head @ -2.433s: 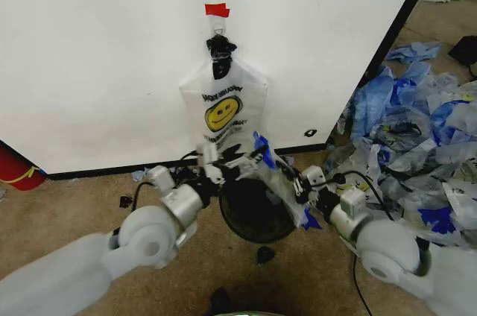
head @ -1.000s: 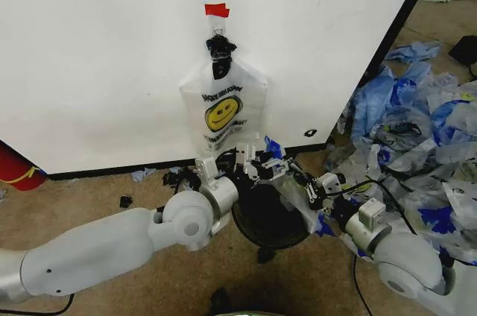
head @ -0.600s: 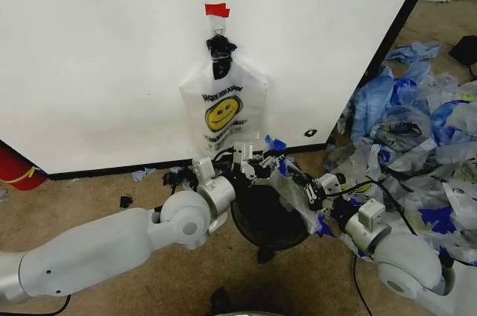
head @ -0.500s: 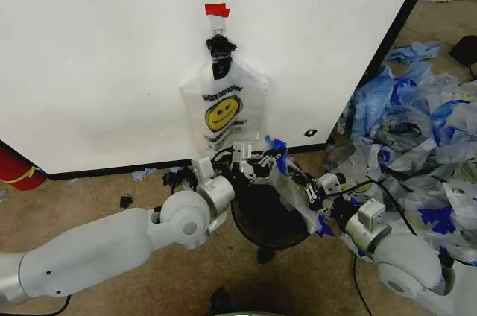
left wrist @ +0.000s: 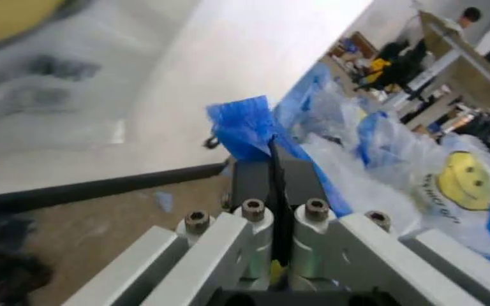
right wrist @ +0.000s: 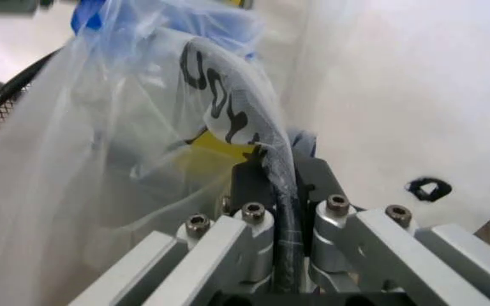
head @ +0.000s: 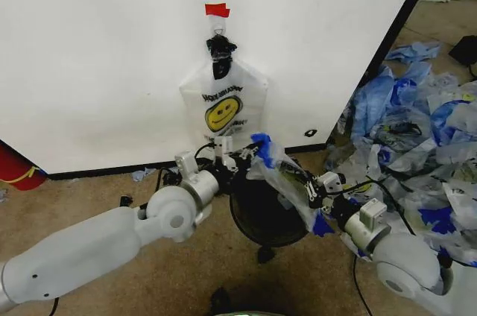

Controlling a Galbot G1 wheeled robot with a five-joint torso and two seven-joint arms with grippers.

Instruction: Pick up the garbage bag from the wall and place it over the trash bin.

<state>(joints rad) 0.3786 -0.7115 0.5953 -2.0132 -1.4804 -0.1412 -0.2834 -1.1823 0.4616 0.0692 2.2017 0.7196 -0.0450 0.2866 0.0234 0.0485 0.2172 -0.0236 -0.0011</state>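
Now both tools, left tool (head: 240,158) and right tool (head: 311,195), clench the garbage bag (head: 279,176) at centre frame; next, it likely needs stretching over the trash bin (head: 262,220).

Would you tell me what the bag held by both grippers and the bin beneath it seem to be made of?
Garbage bag: thin translucent plastic film, crinkled, with the bin showing through it. Trash bin: black wire mesh, probably coated metal; the grid shows at its rim in the right wrist view.

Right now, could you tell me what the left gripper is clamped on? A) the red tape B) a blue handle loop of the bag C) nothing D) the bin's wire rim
B: in the left wrist view the left gripper is shut on a blue handle loop of the bag.
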